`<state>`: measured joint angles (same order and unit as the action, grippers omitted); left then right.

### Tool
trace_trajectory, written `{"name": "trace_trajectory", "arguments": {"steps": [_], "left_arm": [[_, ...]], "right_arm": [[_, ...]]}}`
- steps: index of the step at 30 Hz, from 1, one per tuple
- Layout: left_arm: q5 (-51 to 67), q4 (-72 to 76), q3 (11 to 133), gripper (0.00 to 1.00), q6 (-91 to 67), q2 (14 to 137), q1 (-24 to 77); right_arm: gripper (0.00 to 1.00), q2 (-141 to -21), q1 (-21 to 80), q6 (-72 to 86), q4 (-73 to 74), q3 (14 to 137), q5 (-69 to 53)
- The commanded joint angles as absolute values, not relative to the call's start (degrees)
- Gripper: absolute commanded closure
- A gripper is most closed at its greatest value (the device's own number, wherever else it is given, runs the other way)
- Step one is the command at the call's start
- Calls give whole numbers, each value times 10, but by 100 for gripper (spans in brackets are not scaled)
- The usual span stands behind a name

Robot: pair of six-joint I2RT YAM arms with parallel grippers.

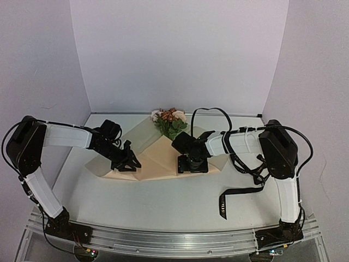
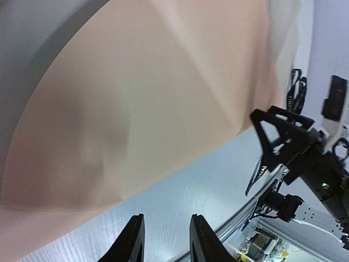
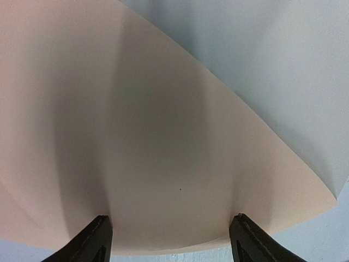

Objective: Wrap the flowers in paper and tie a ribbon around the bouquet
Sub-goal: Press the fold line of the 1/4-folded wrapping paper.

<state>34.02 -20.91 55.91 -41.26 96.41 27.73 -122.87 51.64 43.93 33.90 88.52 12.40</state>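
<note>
The tan paper (image 1: 158, 155) lies folded in the middle of the table, and the flowers (image 1: 170, 121) poke out past its far edge with cream and orange-brown blooms above green leaves. My left gripper (image 1: 126, 161) stands at the paper's near left edge. In the left wrist view this gripper (image 2: 166, 241) is narrowly open, with only bare table between its fingers and the paper (image 2: 142, 103) just beyond. My right gripper (image 1: 192, 164) rests over the paper's near right part, and in its own view it (image 3: 172, 241) is wide open above the paper's edge (image 3: 163, 164). The black ribbon (image 1: 223, 204) lies loose on the table at the right.
Pale walls close in the table on the left, back and right. A metal rail (image 1: 174, 240) runs along the near edge between the arm bases. Black cables (image 1: 245, 161) hang from the right arm close to the ribbon.
</note>
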Motion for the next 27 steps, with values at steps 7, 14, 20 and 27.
{"name": "trace_trajectory", "arguments": {"steps": [7,14,20,27], "left_arm": [[269,-145,512,77,-466,986,261],[255,-169,524,76,-460,981,258],[257,-193,508,74,-462,946,256],[289,-168,468,72,-506,895,257]], "right_arm": [[14,-1217,539,414,370,960,143],[17,-1272,545,396,386,1044,116],[16,-1300,554,394,390,1061,114],[16,-1315,554,391,391,1051,119]]}}
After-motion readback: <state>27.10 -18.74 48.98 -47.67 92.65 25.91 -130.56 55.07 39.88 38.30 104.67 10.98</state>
